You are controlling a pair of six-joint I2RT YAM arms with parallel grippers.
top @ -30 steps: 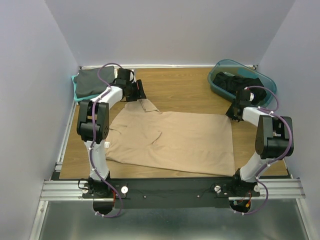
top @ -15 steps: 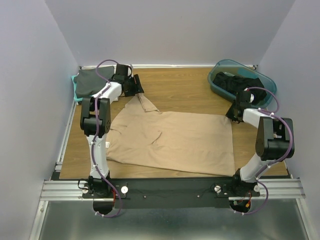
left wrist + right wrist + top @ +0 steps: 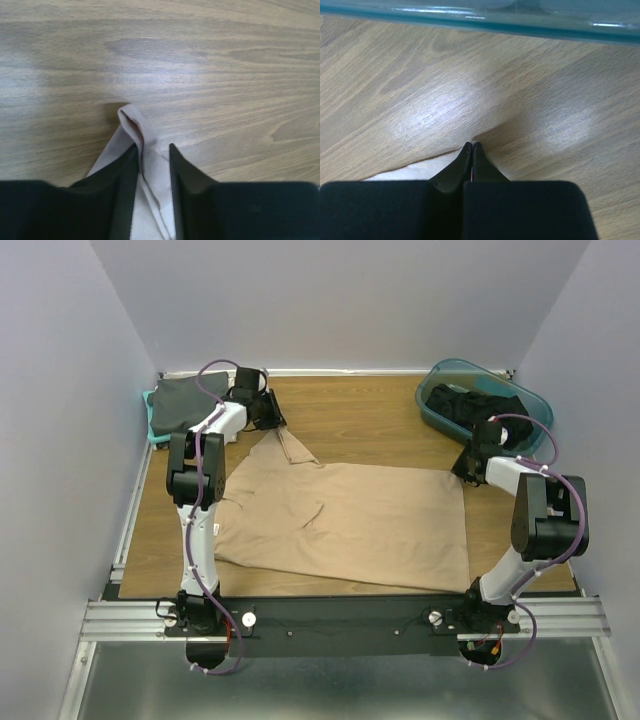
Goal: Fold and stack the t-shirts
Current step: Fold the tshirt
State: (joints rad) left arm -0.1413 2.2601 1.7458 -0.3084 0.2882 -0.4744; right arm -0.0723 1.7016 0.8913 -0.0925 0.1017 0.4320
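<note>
Left fingers [image 3: 122, 200] have narrowed astride a fold of the tan t-shirt [image 3: 133, 119].

The tabletop [image 3: 200, 60] is smooth wood grain with a soft sheen. The tan t-shirt [image 3: 350, 520] is matt, soft cloth. At two o'clock, the tub [image 3: 428, 400] looks like glossy translucent teal plastic. The six o'clock rail [image 3: 120, 612] is pale metal.

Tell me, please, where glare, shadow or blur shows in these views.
Right wrist: broad glare patches on the light wooden tabletop, teal plastic tub rim blurred. Left wrist: tan cloth t-shirt fold throws a small shadow leftward. Top external: even, sharp light.
</note>
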